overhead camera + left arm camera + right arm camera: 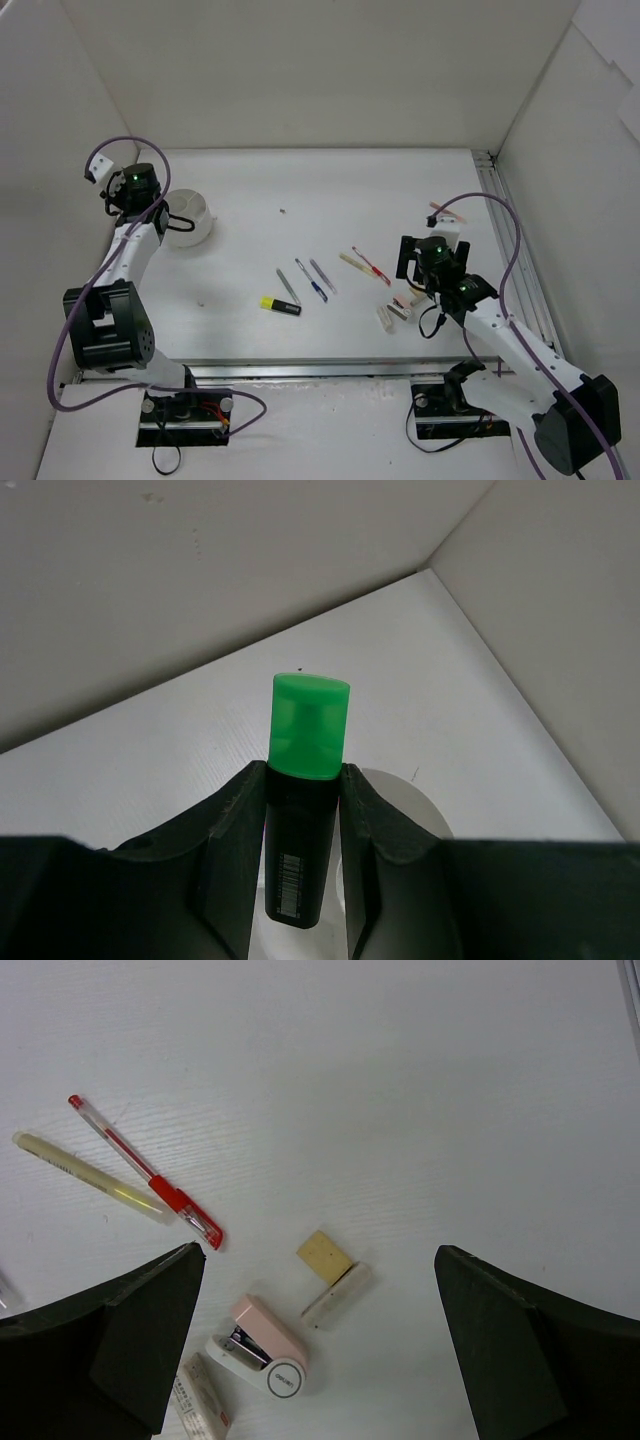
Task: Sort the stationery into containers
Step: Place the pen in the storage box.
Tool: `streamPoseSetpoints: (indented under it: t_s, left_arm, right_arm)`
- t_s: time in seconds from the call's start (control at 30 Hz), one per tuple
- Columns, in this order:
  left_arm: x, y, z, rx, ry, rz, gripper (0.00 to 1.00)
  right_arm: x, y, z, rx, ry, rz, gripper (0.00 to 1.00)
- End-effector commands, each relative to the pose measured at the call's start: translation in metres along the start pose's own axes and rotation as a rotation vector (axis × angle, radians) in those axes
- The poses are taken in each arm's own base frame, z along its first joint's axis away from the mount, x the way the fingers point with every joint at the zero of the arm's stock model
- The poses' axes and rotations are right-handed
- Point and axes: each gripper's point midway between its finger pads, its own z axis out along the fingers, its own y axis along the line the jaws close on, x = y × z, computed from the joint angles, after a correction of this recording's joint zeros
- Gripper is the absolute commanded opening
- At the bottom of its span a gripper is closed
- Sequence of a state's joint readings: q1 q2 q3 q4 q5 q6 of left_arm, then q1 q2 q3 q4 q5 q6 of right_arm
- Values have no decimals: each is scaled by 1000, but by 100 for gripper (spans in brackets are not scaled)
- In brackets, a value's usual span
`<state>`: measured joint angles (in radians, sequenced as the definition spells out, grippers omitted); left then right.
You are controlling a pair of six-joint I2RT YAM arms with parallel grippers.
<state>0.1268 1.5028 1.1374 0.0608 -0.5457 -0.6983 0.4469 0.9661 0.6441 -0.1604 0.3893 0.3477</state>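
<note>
**Green highlighter held at the tub; right gripper wide over the erasers**

The left gripper (pixel 303 785) is clamped on a green highlighter (pixel 310 730). Its two fingers press the black barrel from both sides, and the green cap sticks out past the fingertips. In the top view this gripper sits at the far left of the table (pixel 330 190), at the left rim of the tub (pixel 198 214). In the left wrist view a curve of the tub's white rim shows just behind the fingers. Whether the highlighter is already over a compartment I cannot tell.

The right gripper (pixel 318 1260) hangs above the table on the right with its fingers spread wide and nothing between them. Below it lie a tan block (pixel 325 1256), and touching it on the near side a white eraser (pixel 337 1295). Just left of these is a pink stapler (pixel 265 1355), and near that a labelled eraser (pixel 200 1405), partly hidden by the left finger. Farther left lie a red pen (pixel 145 1172) and a beige stick (pixel 90 1175), side by side and nearly parallel.

In the middle of the table, well apart from the tub, three thin pens lie close together, all slanted the same way: a silver pen (pixel 288 286), a blue pen (pixel 312 281) and a second silver pen (pixel 322 275). A yellow highlighter (pixel 280 306) lies just near of them.
</note>
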Motion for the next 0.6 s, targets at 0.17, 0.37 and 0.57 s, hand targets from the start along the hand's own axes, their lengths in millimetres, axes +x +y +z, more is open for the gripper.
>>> streamPoseSetpoints:
  t_s: [0.17, 0.37, 0.57]
  left_arm:
    - [-54, -36, 32, -12, -164, -70, 6]
    - [-42, -31, 49, -65, -173, -25, 6]
    - [-20, -30, 59, -78, -149, -4, 6]
  right_arm:
    - [-25, 0, 4, 48, -54, -10, 98]
    - [-21, 1, 11, 65, -30, -25, 98]
    - [-20, 2, 16, 74, -13, -41, 98]
